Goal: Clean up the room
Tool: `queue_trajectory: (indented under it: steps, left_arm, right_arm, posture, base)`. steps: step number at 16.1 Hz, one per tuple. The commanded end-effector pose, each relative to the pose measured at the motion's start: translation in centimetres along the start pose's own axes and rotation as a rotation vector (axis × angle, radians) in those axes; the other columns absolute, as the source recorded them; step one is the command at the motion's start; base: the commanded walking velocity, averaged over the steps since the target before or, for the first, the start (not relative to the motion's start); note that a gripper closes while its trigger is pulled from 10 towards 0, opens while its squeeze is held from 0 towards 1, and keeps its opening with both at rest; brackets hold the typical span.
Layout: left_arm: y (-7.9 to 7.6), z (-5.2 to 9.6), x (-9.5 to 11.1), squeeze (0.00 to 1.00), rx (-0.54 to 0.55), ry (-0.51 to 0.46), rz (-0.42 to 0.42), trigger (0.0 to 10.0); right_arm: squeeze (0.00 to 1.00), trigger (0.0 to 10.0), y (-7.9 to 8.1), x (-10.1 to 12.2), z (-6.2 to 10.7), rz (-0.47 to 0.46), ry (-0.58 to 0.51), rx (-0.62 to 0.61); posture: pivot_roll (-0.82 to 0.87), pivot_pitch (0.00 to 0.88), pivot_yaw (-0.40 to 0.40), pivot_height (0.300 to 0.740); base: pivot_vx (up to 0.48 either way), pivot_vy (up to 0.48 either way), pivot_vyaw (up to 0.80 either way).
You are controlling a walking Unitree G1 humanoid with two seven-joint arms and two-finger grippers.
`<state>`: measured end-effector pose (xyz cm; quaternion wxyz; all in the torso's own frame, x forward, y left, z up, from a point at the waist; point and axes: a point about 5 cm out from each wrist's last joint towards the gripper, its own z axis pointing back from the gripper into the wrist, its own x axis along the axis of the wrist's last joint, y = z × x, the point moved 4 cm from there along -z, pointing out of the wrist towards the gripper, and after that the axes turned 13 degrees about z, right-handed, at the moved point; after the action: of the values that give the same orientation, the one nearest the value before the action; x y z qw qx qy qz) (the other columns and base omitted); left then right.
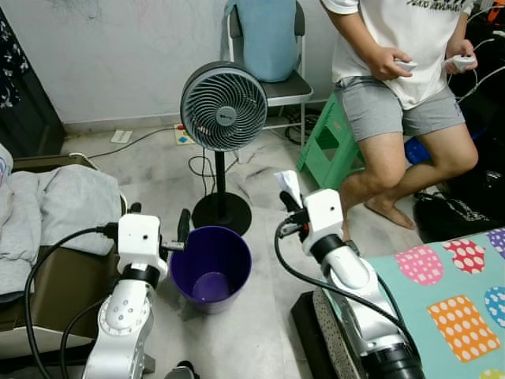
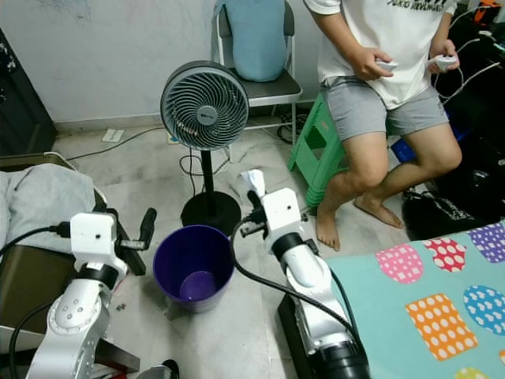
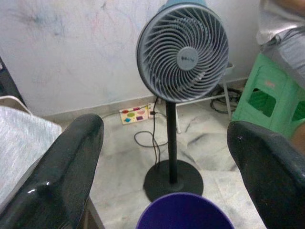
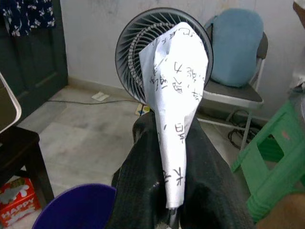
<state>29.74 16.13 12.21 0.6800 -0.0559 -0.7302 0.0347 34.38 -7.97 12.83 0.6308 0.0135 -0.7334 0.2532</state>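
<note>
A purple bin stands on the floor between my two arms, and I see nothing lying in it. My right gripper is held to the right of the bin's rim and above it, shut on a crumpled white paper with black print. The paper sticks up past the fingertips. My left gripper is open beside the bin's left rim, and its two black fingers hold nothing between them. In the left wrist view the bin's rim lies just below that gap.
A standing fan rises right behind the bin, its cable trailing on the floor. A person sits at the back right by a green stool. Grey clothes lie on the left, and a polka-dot sheet is on the right.
</note>
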Motion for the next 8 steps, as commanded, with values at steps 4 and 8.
queue_trajectory:
  steps: [4,8]
  left_arm:
    - [-0.4,-0.5,0.5,0.0,-0.028,-0.013,0.002,10.0]
    - [-0.3,-1.1,0.5,0.0,-0.03,-0.015,0.005,10.0]
  right_arm:
    - [0.0,10.0,-0.7,0.0,-0.2,-0.011,-0.011,-0.046]
    - [0.0,10.0,-0.9,0.0,-0.2,-0.003,-0.016,-0.054]
  posture:
    - [0.06,0.061,-0.043,0.74]
    - [0.03,0.059,-0.046,0.74]
  base:
    - [0.0,0.0,0.0]
    - [0.0,0.0,0.0]
